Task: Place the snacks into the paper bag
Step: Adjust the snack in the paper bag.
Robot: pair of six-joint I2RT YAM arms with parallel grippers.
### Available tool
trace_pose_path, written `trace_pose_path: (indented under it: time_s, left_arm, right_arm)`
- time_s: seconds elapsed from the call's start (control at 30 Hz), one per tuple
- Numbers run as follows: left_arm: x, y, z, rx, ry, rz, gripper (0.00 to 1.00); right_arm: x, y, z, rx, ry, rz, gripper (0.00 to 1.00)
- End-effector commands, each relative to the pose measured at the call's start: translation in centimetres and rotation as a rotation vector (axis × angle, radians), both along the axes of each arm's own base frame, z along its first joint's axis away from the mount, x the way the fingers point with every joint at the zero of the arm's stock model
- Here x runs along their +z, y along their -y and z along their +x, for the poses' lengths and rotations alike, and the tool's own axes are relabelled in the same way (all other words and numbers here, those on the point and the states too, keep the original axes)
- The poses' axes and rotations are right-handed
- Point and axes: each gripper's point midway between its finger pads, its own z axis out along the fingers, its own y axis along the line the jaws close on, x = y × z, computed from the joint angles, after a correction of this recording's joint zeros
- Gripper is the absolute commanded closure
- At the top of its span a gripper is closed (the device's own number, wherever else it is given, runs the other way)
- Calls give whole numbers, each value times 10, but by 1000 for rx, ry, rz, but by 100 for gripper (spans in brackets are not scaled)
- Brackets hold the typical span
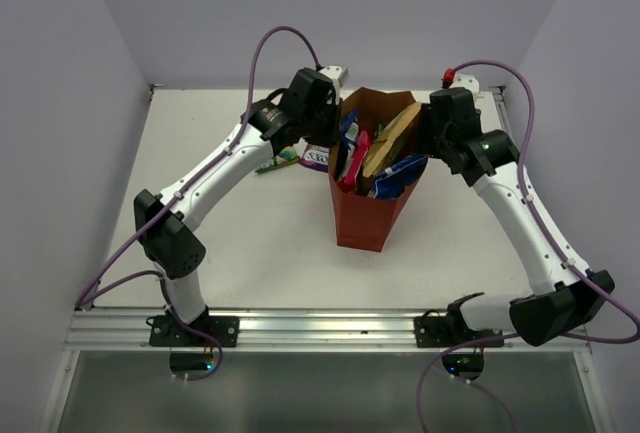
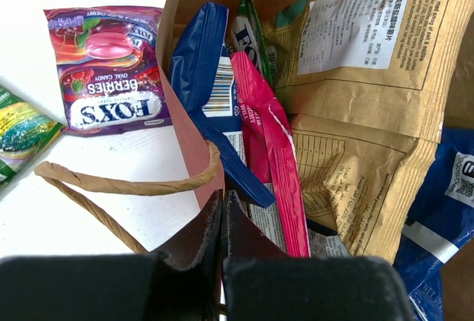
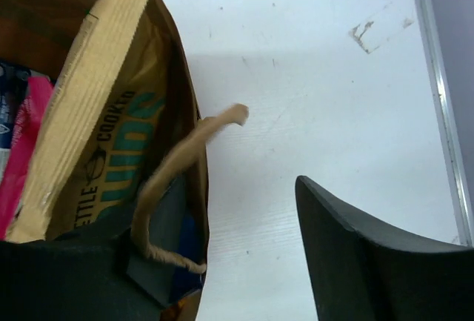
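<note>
The red-brown paper bag [image 1: 362, 208] stands upright mid-table. Inside it are a pink packet [image 1: 355, 165], a tan-brown packet [image 1: 392, 138] and blue-and-white packets [image 1: 400, 173]. A purple candy packet [image 1: 316, 158] and a small green packet [image 1: 280, 161] lie on the table left of the bag. My left gripper [image 1: 338, 123] is shut on the bag's left wall [image 2: 189, 136], next to a twine handle [image 2: 126, 185]. My right gripper [image 1: 428, 143] is open and straddles the bag's right wall [image 3: 194, 158], one finger inside and one finger [image 3: 355, 247] outside.
Purple-grey walls close in the white table [image 1: 230, 243] on three sides. An aluminium rail [image 1: 320, 328] runs along the near edge. The table's right edge strip [image 3: 437, 113] lies close beyond my right gripper.
</note>
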Motion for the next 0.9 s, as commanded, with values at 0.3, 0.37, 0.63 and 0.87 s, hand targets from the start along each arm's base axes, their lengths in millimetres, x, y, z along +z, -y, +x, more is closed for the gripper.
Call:
trace_pose_path:
  time_s: [0.3,0.37,0.63,0.87]
  left_arm:
    - [23,6,-6,-49,45,-69,100]
    - [23,8,-9,-68,33,-76,100]
    - [27,-22,1,25,42,-104,100]
    - [48,-13,-26,-52,60,-132,100]
  right_arm:
    - [-32,-39,35,167,-45,158,100]
    - [-7,-60,34,257,-21,200,100]
    - [83,-144,5,479,118,225,100]
    - [52,-65,24,251,84,122,100]
